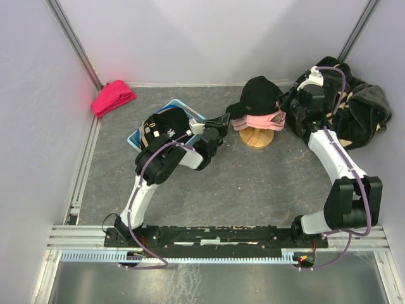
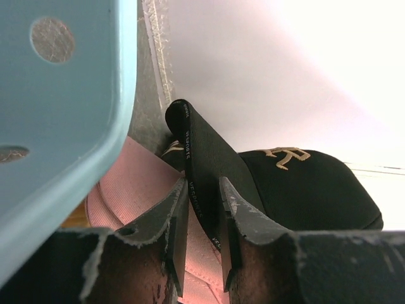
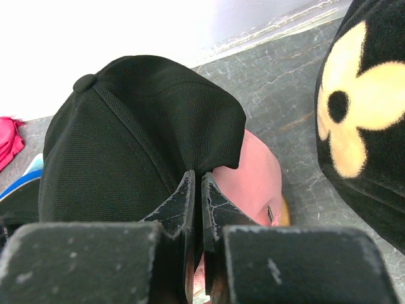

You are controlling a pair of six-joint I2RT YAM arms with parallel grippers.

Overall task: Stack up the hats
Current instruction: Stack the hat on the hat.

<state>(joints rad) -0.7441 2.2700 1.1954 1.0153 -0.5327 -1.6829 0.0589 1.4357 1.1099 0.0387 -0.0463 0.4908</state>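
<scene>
so the left claw [image 2: 201, 190] straddles the black cap [image 1: 259, 94] brim, gripping it or not, the right claw [image 3: 197, 180] is clamped on its back edge, and the pink cap [image 1: 256, 121] sits underneath

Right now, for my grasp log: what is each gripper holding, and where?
Right gripper pinches the black cap by its rear edge. Left gripper straddles its brim; whether it grips cannot be told.

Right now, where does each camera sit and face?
Top external: above and behind the bases, looking down at the table; left arm and right arm show.
Left wrist: on the left arm, looking along the left gripper at the black cap, brim between its fingers.
Right wrist: on the right arm, looking past the right gripper, which pinches that cap's rear edge.
Shared: all show the black cap on the pink cap.
</scene>
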